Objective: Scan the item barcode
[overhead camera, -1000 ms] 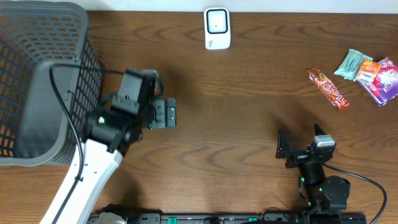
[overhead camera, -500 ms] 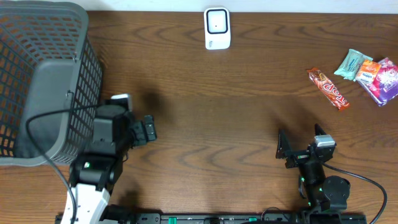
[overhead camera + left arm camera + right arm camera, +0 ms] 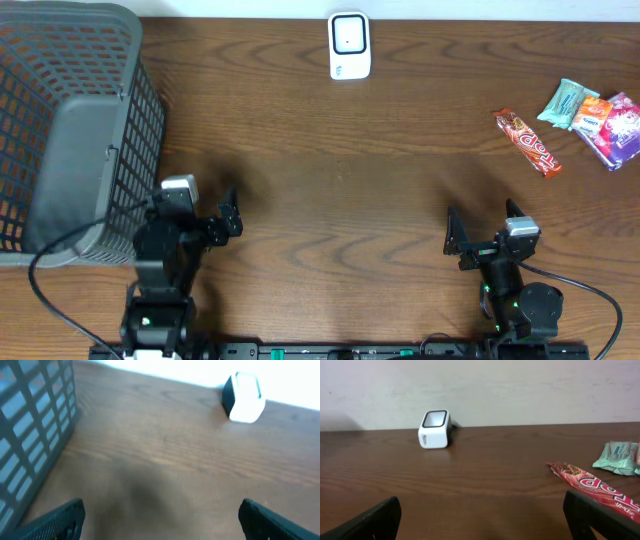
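The left gripper, beside the basket, and the right gripper both sit wide open and empty over the counter; the candy bar lies untouched.

The bench is dark brown wood with wavy grain running all across it. The basket at the upper left is plain grey, and its walls are a grid mesh. The scanner at top centre is white with a pale, black-framed window. Over on the right, the candy bar is red-orange with white lettering. Beside it there's a mint green packet, an orange packet and a purple-pink packet. The left gripper and right gripper both have black jaws.
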Motion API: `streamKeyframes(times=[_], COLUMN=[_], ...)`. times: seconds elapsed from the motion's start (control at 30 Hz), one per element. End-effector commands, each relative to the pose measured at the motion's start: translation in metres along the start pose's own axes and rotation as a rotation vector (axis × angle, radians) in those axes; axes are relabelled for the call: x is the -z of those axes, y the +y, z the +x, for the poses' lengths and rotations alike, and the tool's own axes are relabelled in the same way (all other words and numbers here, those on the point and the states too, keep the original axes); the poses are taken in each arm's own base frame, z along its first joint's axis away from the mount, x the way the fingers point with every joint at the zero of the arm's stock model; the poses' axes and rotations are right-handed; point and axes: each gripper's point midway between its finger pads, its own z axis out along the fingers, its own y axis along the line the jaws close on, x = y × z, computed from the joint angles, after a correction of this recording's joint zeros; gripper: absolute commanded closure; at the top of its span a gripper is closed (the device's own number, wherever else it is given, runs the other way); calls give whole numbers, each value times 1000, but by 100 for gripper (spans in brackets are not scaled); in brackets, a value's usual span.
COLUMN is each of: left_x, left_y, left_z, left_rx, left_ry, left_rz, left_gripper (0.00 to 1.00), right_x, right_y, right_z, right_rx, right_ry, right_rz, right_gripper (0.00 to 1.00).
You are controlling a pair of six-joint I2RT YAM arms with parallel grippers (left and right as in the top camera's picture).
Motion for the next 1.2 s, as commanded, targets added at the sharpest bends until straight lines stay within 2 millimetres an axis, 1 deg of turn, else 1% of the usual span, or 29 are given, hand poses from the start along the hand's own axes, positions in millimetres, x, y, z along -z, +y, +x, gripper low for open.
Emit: streamKeyframes(times=[0.0,0.17,0.7,0.8,0.93,1.03,1.17], left_x=[5,11,27,34,40,40,34], left_y=[-3,-4,-5,-8,-12,-11,-9], left_z=[-5,-5,-4,-13,-19,-14,-1], left_rx=[-40,-48,-63,-78,-110,-109,-104], left_ry=[-84,-169,-322,-366,-406,-388,-329], left_rz=[32,48,79,86,102,99,93], left_gripper=[2,2,2,2,2,2,2], right_x=[0,0,0,0,0,0,0], right_y=[-3,-3,-3,-3,-3,-3,-3], right_z=[0,0,0,0,0,0,0], right_rx=[-9,-9,-9,-9,-9,-9,-9], right_ry=[-3,-3,-3,-3,-3,-3,-3], right_rz=[15,15,15,15,15,15,15], right_gripper=[1,1,1,1,1,1,1])
